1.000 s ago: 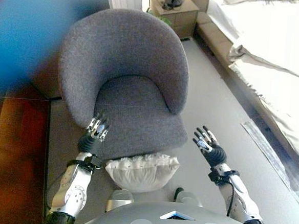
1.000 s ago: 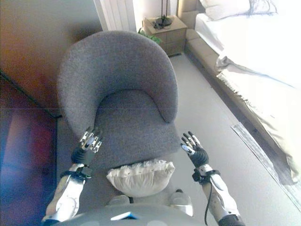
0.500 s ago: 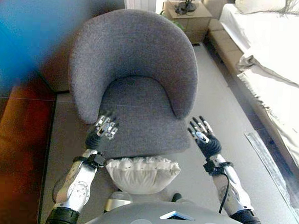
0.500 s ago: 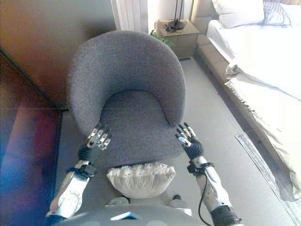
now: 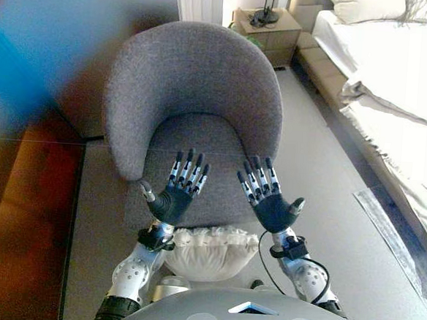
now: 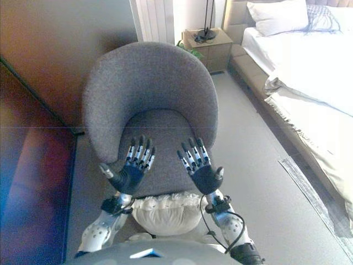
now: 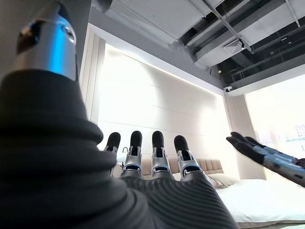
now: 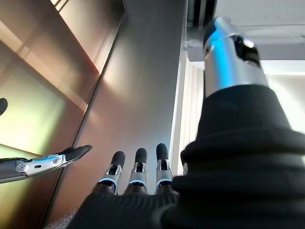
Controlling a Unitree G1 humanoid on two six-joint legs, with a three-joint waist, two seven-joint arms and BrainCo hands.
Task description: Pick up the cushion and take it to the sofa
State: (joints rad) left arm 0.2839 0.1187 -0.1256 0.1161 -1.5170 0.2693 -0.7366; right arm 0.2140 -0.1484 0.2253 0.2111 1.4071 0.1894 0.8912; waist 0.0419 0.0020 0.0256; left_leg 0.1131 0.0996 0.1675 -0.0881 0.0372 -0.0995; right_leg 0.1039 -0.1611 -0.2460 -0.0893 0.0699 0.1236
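cushion (image 5: 211,251) on floor against grey armchair (image 5: 195,115), below raised left hand (image 5: 174,200) and right hand (image 5: 272,208), fingers spread, empty

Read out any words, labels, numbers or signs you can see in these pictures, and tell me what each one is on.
None: no view shows readable text.
The grey armchair, the white cushion, the bedside table and the bed carry no visible print.
Both hands, left and right, show no lettering.

Cushion (image 5: 210,253) was cream-white with a ruffled edge. Armchair (image 5: 196,100) at 12 o'clock was plain grey fabric. Floor (image 5: 322,182) was pale grey; bedding (image 5: 396,63) white.
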